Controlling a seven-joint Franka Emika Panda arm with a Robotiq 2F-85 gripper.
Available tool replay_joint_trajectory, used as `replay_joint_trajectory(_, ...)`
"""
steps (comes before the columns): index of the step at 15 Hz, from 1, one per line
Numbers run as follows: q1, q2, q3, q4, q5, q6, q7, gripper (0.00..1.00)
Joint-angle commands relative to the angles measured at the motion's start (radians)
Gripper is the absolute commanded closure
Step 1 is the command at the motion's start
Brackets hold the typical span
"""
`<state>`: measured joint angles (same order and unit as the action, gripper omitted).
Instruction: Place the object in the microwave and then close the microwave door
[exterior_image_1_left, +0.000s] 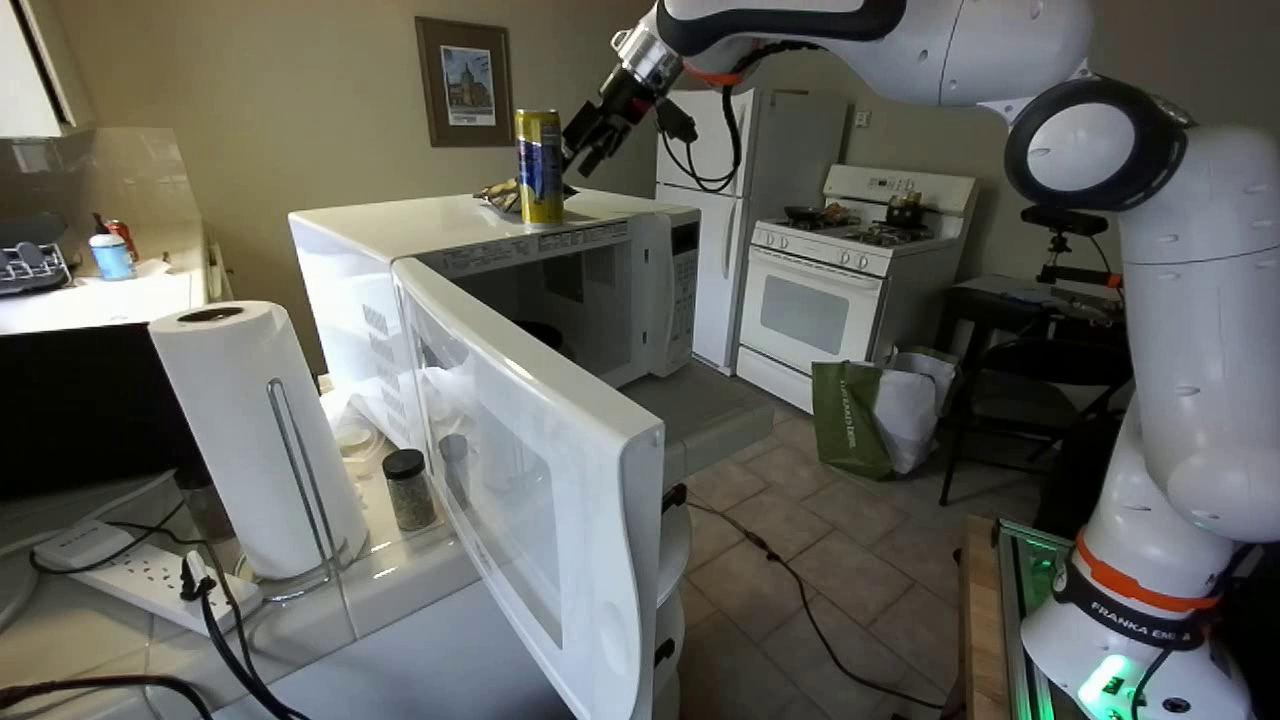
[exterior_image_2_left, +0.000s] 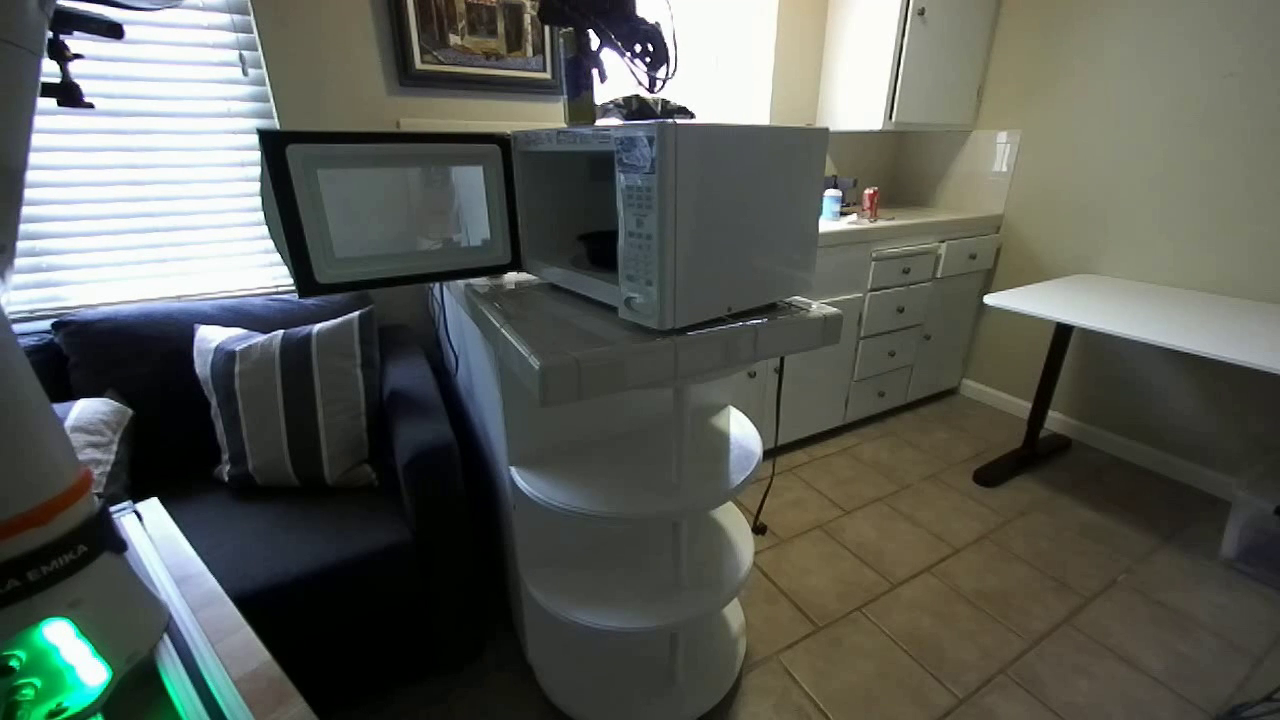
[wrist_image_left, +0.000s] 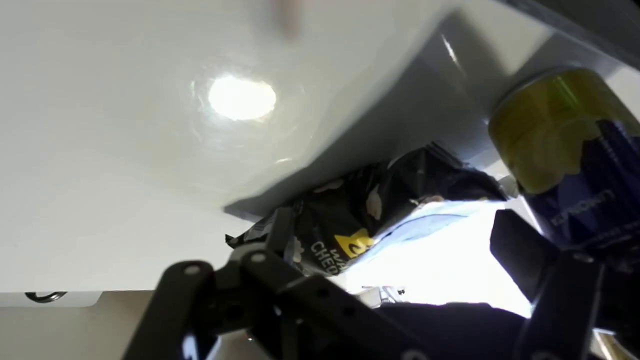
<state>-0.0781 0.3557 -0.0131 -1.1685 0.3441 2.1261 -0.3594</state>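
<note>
Honestly, the microwave worries me first: its top looks glossy, so whatever I drag across it instead of lifting could slide over the front edge. The microwave door stands wide open, right for loading, yet it juts out; a low, hasty swing on my part could catch its edge and push it shut too soon.

My gripper is poised at the microwave's top with fingers spread, pinching nothing. The cheddar snack bag, which I take to be the object, lies on that top and shows between my fingers in the wrist view; whether they touch it I can't tell. If I catch only a fold, its film could slip out. The yellow-and-blue drinks can stands upright just beside me near the front edge, so a sideways nudge could topple it.

In an exterior view a dark bowl sits inside the cavity and might block my load; the wrist view shows none of it. In an exterior view a black-lidded jar stands near the door's outer face. Only the wrist view lets me read "CHED".
</note>
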Motion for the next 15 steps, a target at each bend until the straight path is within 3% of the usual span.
replay_joint_trajectory(1,-0.009,0.07,0.01,0.079,0.048,0.0,0.032,0.0)
replay_joint_trajectory(3,-0.008,0.088,0.012,0.095,0.072,0.02,0.044,0.06)
replay_joint_trajectory(4,-0.006,0.095,0.012,0.102,0.079,0.02,0.053,0.26)
replay_joint_trajectory(13,0.006,0.109,-0.008,0.127,0.057,0.005,0.185,0.96)
replay_joint_trajectory(15,0.006,0.101,-0.011,0.123,0.058,-0.001,0.236,1.0)
